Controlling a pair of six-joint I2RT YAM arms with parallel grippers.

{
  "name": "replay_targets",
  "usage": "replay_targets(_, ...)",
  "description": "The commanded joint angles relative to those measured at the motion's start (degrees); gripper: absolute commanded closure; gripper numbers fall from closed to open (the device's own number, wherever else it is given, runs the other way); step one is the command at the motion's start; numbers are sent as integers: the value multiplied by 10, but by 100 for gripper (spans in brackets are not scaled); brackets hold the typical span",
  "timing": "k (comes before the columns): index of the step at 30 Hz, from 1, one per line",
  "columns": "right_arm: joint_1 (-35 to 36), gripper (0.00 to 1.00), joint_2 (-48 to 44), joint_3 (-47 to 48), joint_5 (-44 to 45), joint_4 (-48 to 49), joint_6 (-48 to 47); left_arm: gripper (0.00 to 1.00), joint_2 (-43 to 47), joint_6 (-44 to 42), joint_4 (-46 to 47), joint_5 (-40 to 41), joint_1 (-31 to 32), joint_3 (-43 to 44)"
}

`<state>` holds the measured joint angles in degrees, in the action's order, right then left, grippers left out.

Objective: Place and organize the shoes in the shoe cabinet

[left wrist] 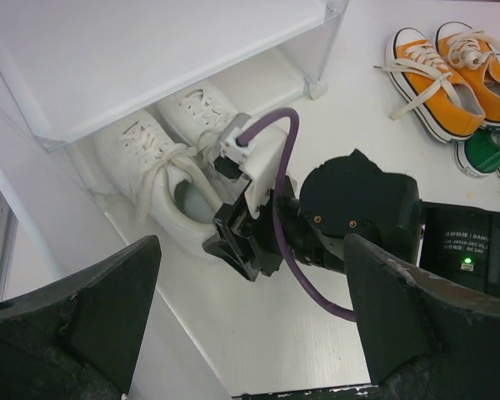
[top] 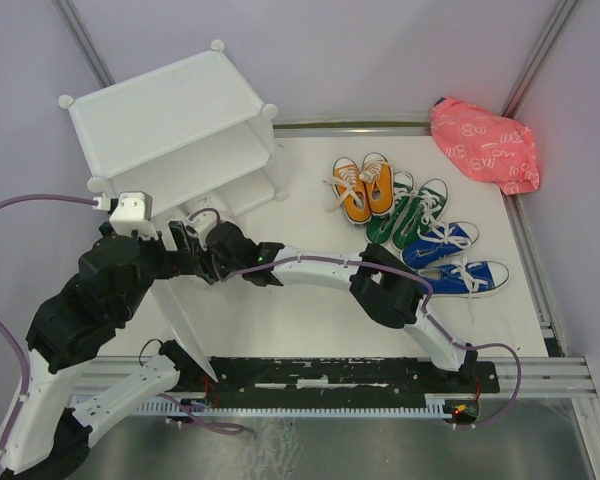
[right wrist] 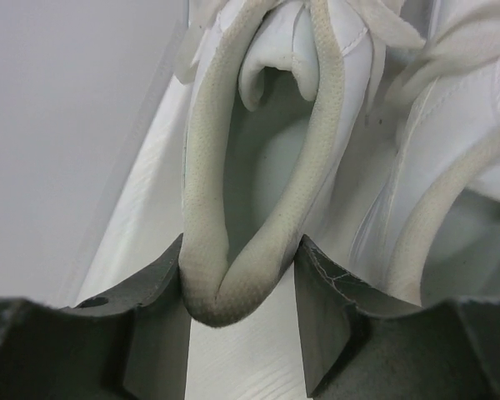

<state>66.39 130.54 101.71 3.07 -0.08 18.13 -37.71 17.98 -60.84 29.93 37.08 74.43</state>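
The white shoe cabinet (top: 170,110) stands at the back left. Two white shoes sit in its lower compartment under the shelf (left wrist: 150,50). My right gripper (right wrist: 240,292) is shut on the heel rim of the left white shoe (right wrist: 267,125), squeezing it; the same grip shows in the left wrist view (left wrist: 233,242) and the top view (top: 190,240). The other white shoe (right wrist: 467,167) lies right beside it. My left gripper (left wrist: 250,333) is open and empty, hovering just in front of the compartment. The orange pair (top: 365,187), green pair (top: 410,212) and blue pair (top: 455,260) lie on the table at the right.
A pink patterned bag (top: 485,145) lies at the back right corner. Metal frame rails (top: 535,260) run along the table's right and back edges. My right arm (top: 320,268) stretches across the table's middle toward the cabinet.
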Motion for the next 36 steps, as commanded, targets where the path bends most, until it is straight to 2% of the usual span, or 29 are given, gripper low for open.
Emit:
replay_targets(1,2,69,-9,114,12,17,-4,4,8,18,26,9,-1,-3)
replay_targets(9,3,69,68,244,18,-45,7,4,25,16,26,5,-1,-7)
replay_targets(13,3,69,114,286,2,-43,17,4,32,14,24,5,-1,-10)
replay_targets(19,3,69,154,303,15,1,14,4,39,14,24,0,-1,-17)
replay_targets(25,0,68,155,293,56,65,4,4,39,8,20,1,-1,-13)
replay_targets(36,-35,68,187,327,59,85,42,4,38,28,-5,4,-1,-19)
